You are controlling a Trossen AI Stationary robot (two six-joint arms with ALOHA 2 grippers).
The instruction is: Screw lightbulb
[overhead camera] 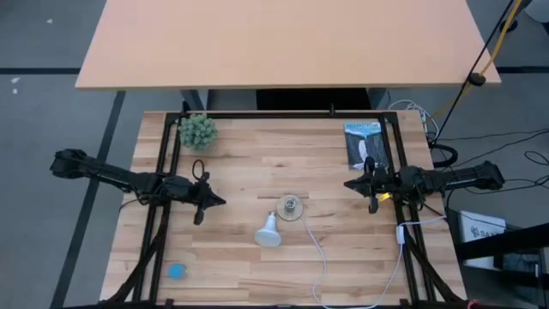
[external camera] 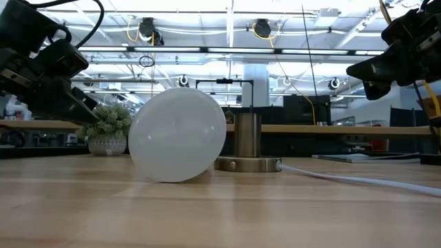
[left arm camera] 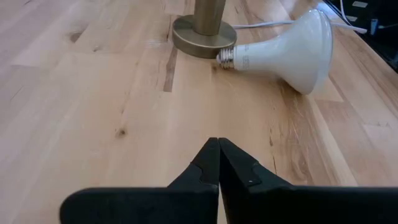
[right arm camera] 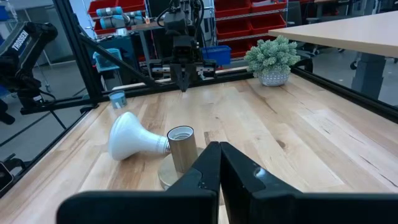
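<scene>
From above, the lightbulb lies on its side near the middle of the counter, just beside the socket. The left hand waits at the picture's left and the right hand at its right, both well apart from the bulb.

From the low camera, the round globe fills the middle.

In the left wrist picture, the left hand's fingers are pressed together. The bulb's screw end points at the socket base.

In the right wrist picture, the right hand's fingers are pressed together too. The socket cup looks empty.

The bulb is probably light, smooth and breakable (so squeeze gently), and the narrow neck looks best to hold.
</scene>
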